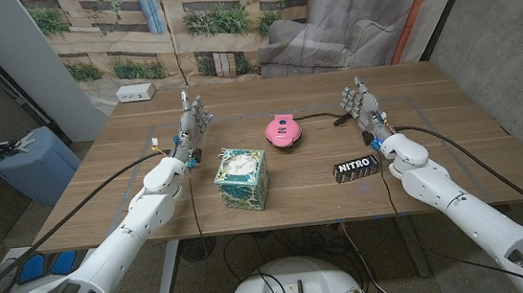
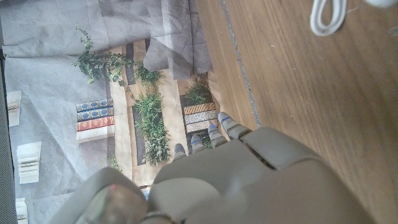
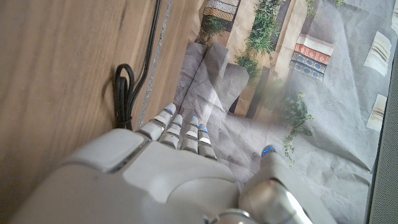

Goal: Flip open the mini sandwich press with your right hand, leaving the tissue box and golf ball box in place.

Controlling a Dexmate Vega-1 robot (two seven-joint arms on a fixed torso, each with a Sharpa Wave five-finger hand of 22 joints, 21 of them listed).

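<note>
Nothing of the task is being shown as done: the pink press [image 1: 284, 129] is lying shut, lid down, near the table's [image 1: 455, 161] middle, toward the far side, with its black cord [image 1: 321, 116] trailing off to the right. The right hand [image 1: 364, 107] is being held over the table well to the right of the press, fingers spread and holding nothing; it is apart from the press. The left hand [image 1: 193, 122] is likewise being held with fingers apart and nothing in it, well to the left of the press.

The whole job is judged to be left: reaching across, catching the lid's edge, and swinging it up.

The tissue box [image 1: 241, 178] is standing nearer the front, left of the press and apart from it. The ball box [image 1: 356, 168] is lying just beside the right forearm, so it is being judged the thing most likely to be nudged. The coiled cord [image 3: 124, 93] is lying between the right hand and the press. A white power strip [image 1: 135, 93] is sitting at the far left corner.
</note>
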